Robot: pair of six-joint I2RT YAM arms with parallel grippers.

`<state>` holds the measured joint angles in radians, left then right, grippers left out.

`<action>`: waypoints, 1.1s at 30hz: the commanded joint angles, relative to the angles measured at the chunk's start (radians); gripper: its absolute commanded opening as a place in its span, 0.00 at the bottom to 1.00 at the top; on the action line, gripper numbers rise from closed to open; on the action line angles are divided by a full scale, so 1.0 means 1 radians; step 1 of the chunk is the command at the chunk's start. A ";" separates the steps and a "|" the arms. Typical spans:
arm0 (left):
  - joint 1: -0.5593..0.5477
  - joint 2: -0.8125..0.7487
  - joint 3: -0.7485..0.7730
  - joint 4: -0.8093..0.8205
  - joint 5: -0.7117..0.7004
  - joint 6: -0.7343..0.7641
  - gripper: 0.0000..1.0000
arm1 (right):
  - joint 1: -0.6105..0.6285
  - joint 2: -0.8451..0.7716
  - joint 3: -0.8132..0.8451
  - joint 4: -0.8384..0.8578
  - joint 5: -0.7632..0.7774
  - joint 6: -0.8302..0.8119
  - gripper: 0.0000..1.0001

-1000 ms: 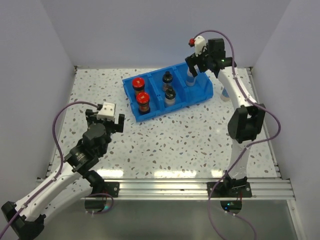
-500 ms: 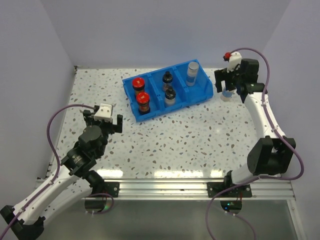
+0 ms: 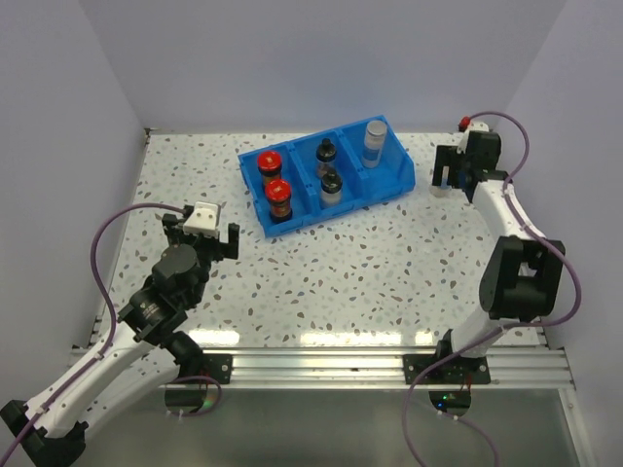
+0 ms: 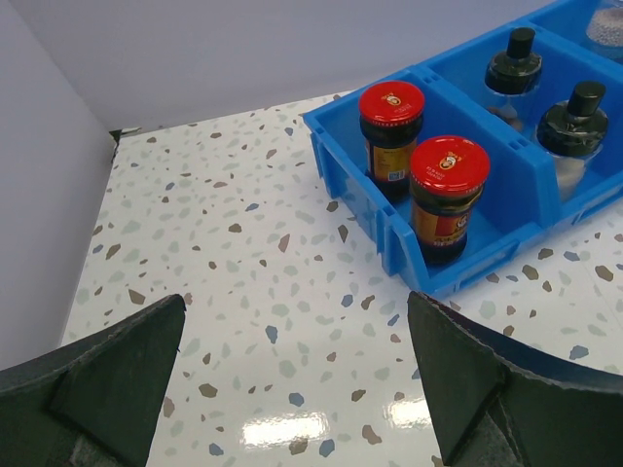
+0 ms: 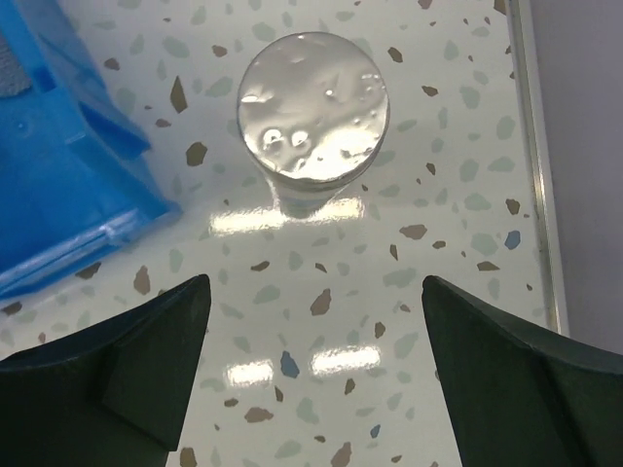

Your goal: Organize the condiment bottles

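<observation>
The blue bin (image 3: 389, 185) holds two red-capped jars (image 3: 278, 193) in its left compartment. Two black-capped jars (image 3: 331, 183) stand in the middle one, and a silver-capped jar (image 3: 375, 136) in the right one. Another silver-capped jar (image 5: 313, 107) stands on the table right of the bin. My right gripper (image 5: 314, 284) hangs open over it, with the cap just ahead of the fingertips and nothing between them. My left gripper (image 4: 297, 302) is open and empty over the table, left of the bin (image 4: 399, 248), facing the red-capped jars (image 4: 449, 165).
The table's right rail (image 5: 537, 156) runs close beside the loose jar. The bin's corner (image 5: 88, 185) lies just left of it. Walls close the table at the back and on both sides.
My right arm has swung from the bin's right compartment to the right and come down over the loose silver-capped jar. A silver-capped jar now shows in that compartment. The left arm has hardly moved.
</observation>
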<state>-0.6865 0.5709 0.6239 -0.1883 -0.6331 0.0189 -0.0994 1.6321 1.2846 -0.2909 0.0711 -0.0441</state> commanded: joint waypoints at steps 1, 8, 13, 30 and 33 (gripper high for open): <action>0.004 -0.005 0.003 0.021 -0.004 -0.007 1.00 | -0.006 0.080 0.073 0.108 0.105 0.088 0.92; 0.005 0.007 0.002 0.023 -0.013 -0.005 1.00 | -0.005 0.195 0.163 0.188 0.102 0.128 0.90; 0.004 0.017 0.002 0.023 -0.014 -0.004 1.00 | -0.005 0.267 0.231 0.191 0.090 0.144 0.89; 0.004 0.012 0.000 0.021 -0.022 -0.004 1.00 | -0.003 0.192 0.176 0.140 -0.051 0.133 0.00; 0.004 0.007 0.000 0.021 -0.020 -0.005 1.00 | 0.009 0.063 0.078 0.206 -0.060 0.128 0.00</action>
<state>-0.6865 0.5884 0.6239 -0.1886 -0.6373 0.0189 -0.1051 1.8519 1.4189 -0.1356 0.0685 0.0845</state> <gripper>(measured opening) 0.997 0.624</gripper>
